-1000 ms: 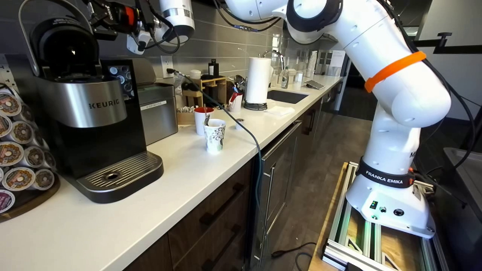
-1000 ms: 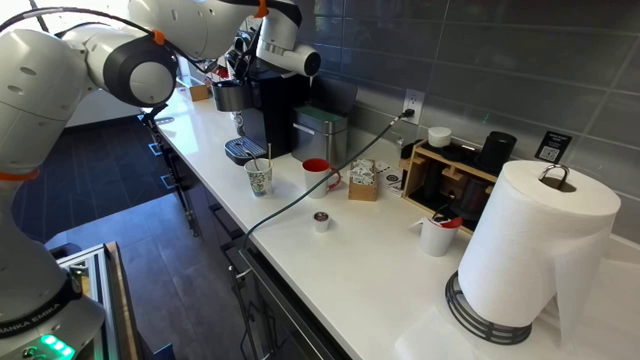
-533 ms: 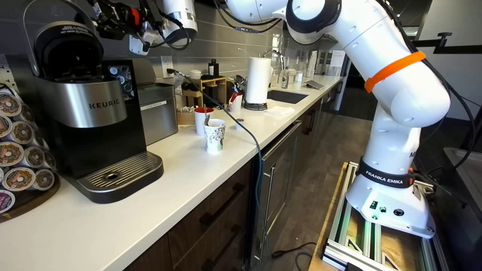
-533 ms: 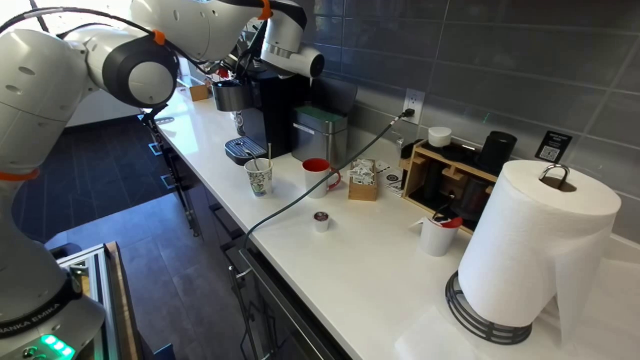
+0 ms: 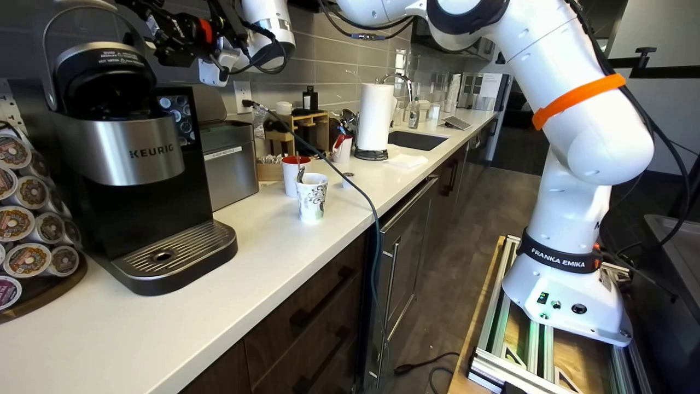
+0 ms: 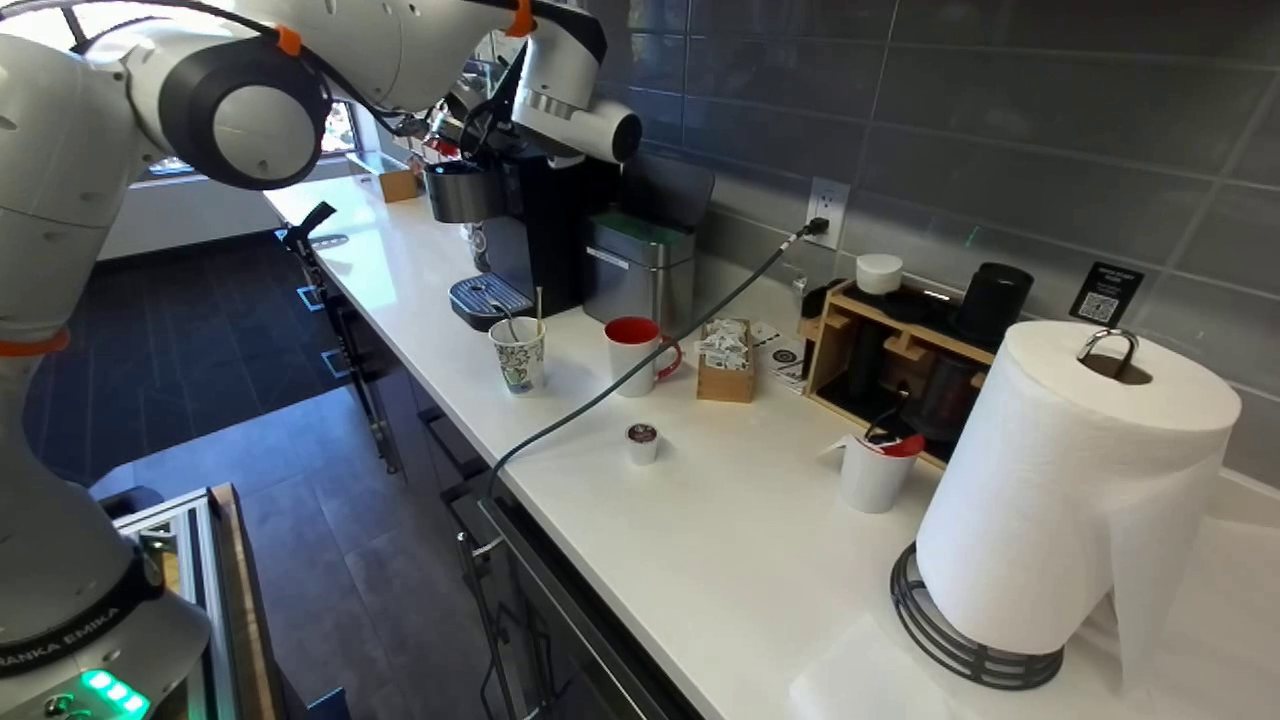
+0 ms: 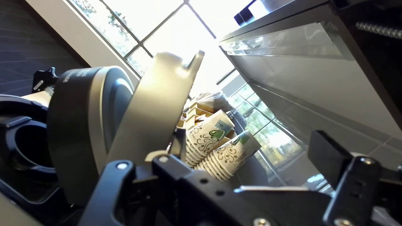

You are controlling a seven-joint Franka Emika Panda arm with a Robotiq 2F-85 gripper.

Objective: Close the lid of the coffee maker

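- Wrist view: glossy black dome-shaped lid with a metallic rim (image 7: 72, 131) is tilted up, apart from the round black pod holder (image 7: 33, 149).
- Wrist view: end effector (image 7: 253, 148) released, fingers (image 7: 179, 142) spread wide. One is just beside the lid's wide curved silver-grey handle (image 7: 147, 116); can't tell if touching.
- Wrist view, behind: two stacks of white paper cups with brown swirls (image 7: 209, 135), large bright windows (image 7: 179, 37).
- In an exterior view: large black Keurig coffee maker with brushed-silver band (image 5: 136, 164) upright on the glossy white surface (image 5: 262, 246). Lid raised over its head, gap beneath, not yet closed. End effector near the handle.
- In an exterior view: rack of round printed-top coffee pods (image 5: 38, 224) on one side of the coffee maker, silver rectangular metal bin (image 5: 229, 164) on the other.
- In an exterior view: white jointed robot arm (image 6: 560, 100) overlaps the coffee maker's top; lid and end effector too dark to read. White swirl-printed paper cup (image 6: 518, 365) stands near a white mug with red inside (image 6: 625, 375). Grey cord (image 6: 740, 288) runs from the wall outlet (image 6: 828, 195) to the surface's edge. White paper towel roll (image 6: 1060, 500) on black wire stand (image 6: 975, 655).
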